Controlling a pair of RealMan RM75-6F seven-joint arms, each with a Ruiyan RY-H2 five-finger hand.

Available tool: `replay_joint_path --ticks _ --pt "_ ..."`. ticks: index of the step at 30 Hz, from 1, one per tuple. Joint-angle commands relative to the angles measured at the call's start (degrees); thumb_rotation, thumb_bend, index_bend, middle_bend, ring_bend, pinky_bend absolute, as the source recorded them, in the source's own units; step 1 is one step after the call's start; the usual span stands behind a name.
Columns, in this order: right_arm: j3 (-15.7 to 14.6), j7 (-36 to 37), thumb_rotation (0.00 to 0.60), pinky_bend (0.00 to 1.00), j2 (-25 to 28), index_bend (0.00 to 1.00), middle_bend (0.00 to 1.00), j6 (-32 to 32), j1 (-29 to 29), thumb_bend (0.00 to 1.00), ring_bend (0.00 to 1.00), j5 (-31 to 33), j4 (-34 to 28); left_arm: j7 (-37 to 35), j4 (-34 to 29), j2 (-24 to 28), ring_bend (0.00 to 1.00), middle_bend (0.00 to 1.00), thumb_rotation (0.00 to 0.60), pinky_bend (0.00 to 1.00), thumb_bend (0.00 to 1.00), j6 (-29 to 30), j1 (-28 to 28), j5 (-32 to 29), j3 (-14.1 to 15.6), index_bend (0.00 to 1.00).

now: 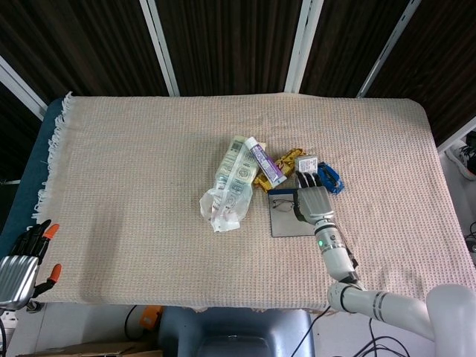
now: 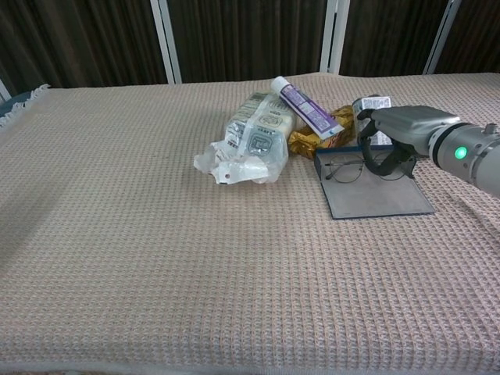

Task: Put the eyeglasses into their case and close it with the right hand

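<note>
Your right robot hand point(image 2: 388, 141) was over the far end of the open case point(image 2: 375, 195), its fingers point(image 2: 373, 160) curled down around the right side of the glasses point(image 2: 348, 169). It looked clamped on the frame, though the chest view did not show the contact plainly. The glasses lay on the case's grey tray, near its far edge, with the left lens clear of the robot hand.

In my judgement you were at the placing step. You needed to set the glasses flat and centred on the tray, away from the far rim, before letting go. You also wanted to spread the fingers slowly so no fingertip dragged the frame off as you lifted.

The carton point(image 2: 367, 105) and the gold packet point(image 2: 316, 139) sat just beside the case's far end, so you had little room there. I could not make out the lid.

Your left robot hand point(image 1: 18, 260) hung off the table point(image 1: 134, 186), fingers apart and holding nothing.
</note>
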Motion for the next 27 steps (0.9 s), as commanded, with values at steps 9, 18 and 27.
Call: replay_joint_path --ticks 9,18,27 --pt "-0.03 -2.25 0.6 0.0 -1.58 0.46 0.14 0.54 0.54 0.54 0.0 -0.76 1.86 -0.37 0.0 0.17 0.0 0.0 0.6 0.12 0.41 0.01 -0.04 0.09 0.09 0.0" --pt "0.01 -1.56 0.6 0.0 0.39 0.37 0.11 2.26 -0.51 0.38 0.0 -3.3 -0.79 -0.51 -0.06 0.25 0.0 0.0 0.6 0.12 0.41 0.35 0.1 0.19 0.17 0.0" --pt "-1.36 -2.57 0.6 0.0 4.05 0.29 0.06 3.6 -2.37 0.29 0.0 -4.29 -5.15 -0.5 -0.1 0.26 0.0 0.0 0.6 0.12 0.41 0.27 0.04 0.33 0.25 0.0"
